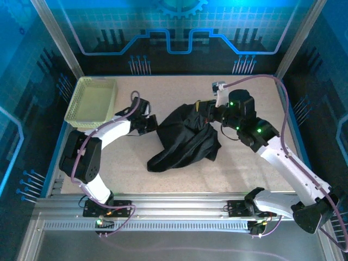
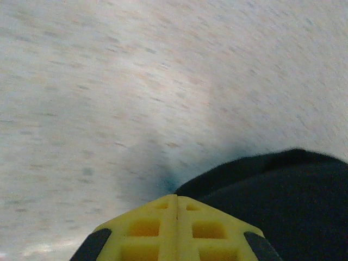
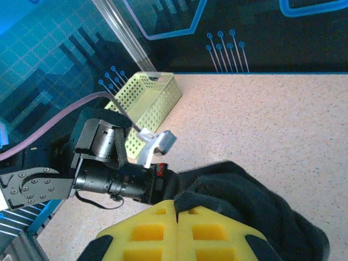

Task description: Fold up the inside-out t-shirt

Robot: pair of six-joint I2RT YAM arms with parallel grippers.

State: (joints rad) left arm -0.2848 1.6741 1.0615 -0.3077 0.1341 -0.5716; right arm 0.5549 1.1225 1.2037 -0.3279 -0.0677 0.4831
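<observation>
The inside-out t-shirt (image 1: 185, 136) is a black bunched heap in the middle of the table. My left gripper (image 1: 145, 122) is at the heap's left edge. In the left wrist view its yellow fingers (image 2: 144, 228) are pressed together, and black cloth (image 2: 283, 201) runs from their tips off to the right. My right gripper (image 1: 215, 111) is at the heap's upper right. There its jaws (image 3: 176, 202) are shut with a fold of the shirt (image 3: 255, 201) pinched at the tips. No white tag shows.
A pale yellow-green mesh basket (image 1: 92, 100) stands at the back left corner, also in the right wrist view as the basket (image 3: 149, 95). The left arm's wrist (image 3: 109, 179) lies close beside the shirt. Blue-lit walls enclose the speckled table (image 1: 261, 92).
</observation>
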